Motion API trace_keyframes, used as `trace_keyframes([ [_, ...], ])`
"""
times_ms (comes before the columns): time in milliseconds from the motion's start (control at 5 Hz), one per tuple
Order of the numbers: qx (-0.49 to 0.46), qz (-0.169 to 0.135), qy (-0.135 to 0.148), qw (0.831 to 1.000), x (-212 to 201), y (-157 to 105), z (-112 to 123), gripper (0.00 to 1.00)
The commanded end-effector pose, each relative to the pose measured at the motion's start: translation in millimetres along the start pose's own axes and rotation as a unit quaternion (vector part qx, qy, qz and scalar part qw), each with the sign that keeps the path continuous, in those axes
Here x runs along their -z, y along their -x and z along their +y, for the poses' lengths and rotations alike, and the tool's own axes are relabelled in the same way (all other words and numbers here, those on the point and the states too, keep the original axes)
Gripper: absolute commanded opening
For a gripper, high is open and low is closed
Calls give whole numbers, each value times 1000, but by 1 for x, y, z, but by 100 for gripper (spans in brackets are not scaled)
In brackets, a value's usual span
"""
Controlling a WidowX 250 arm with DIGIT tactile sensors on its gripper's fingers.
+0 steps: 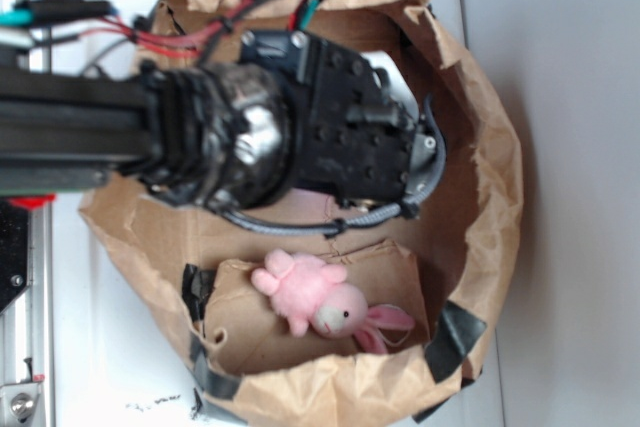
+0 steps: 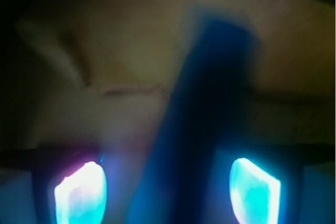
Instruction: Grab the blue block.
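Wrist cam is blurry, but the blue block (image 2: 197, 129) sits right between the gripper's (image 2: 168, 192) two glowing fingers (image 2: 81, 195), which stand wide apart, not pinching it. Pink bunny (image 1: 325, 302) lies nearby in the paper bag (image 1: 490, 177).

Fingers (image 2: 81, 192) spread wide apart
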State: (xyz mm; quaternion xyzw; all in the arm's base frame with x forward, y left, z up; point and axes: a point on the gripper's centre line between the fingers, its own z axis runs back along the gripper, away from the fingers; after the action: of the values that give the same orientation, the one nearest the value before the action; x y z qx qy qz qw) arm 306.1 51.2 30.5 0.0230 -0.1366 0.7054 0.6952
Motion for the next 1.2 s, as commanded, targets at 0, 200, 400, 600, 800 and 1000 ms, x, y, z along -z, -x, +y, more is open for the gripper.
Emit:
trace_keyframes([
  [0, -13, -4, 41, 999, -24, -12, -2, 100],
  [200, -13, -4, 41, 999, -24, -12, -2, 100],
  [400, -13, -4, 41, 999, -24, -12, -2, 100],
  [600, -13, -4, 41, 999, -24, -12, -2, 100],
  [800, -13, -4, 41, 999, -24, -12, -2, 0],
  [1000, -14, -1, 57, 998, -31, -14, 2, 0],
])
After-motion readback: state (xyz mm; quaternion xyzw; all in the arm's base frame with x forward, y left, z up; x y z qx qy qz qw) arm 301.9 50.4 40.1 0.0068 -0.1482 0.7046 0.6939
